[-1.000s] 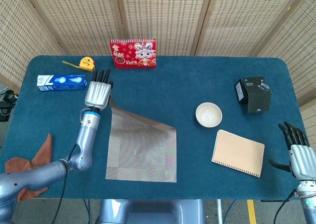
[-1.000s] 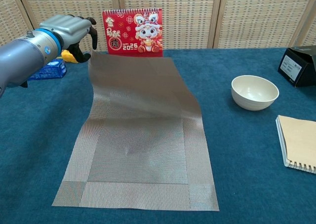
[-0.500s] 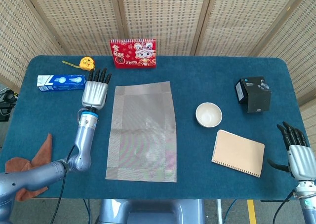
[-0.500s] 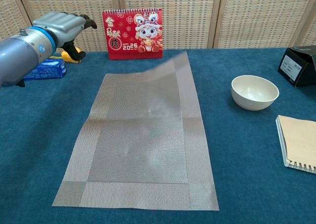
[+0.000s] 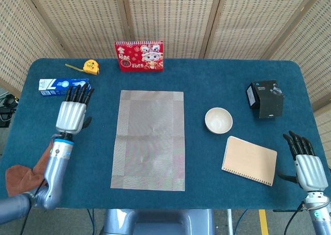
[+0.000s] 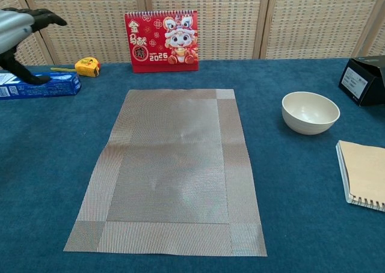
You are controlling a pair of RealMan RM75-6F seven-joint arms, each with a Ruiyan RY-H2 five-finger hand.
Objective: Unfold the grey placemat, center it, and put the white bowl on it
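The grey placemat (image 5: pixel 149 140) lies fully unfolded and flat on the blue surface (image 5: pixel 217 79), its long side running toward the robot, a little toward 9 o'clock of the surface's middle. The white bowl (image 5: pixel 219 120) sits upright at 3 o'clock of the placemat, apart from it and resting on the bare surface.

The left robot hand (image 5: pixel 71 113) hovers at 9 o'clock of the placemat, clear of its edge, fingers spread apart and holding nothing. The right robot hand (image 5: pixel 305 161) is at the surface's 4 o'clock corner, fingers likewise apart and empty.

A red desk calendar (image 5: pixel 139 55) stands at 12 o'clock of the placemat. A yellow tape measure (image 5: pixel 90 66) and a blue toothpaste box (image 5: pixel 63 85) lie toward 10 o'clock. A black box (image 5: pixel 265 98) sits at 2 o'clock of the bowl, and a tan spiral notebook (image 5: pixel 249 160) lies at its 5 o'clock. A brown cloth (image 5: pixel 23 172) lies at the surface's 8 o'clock edge.
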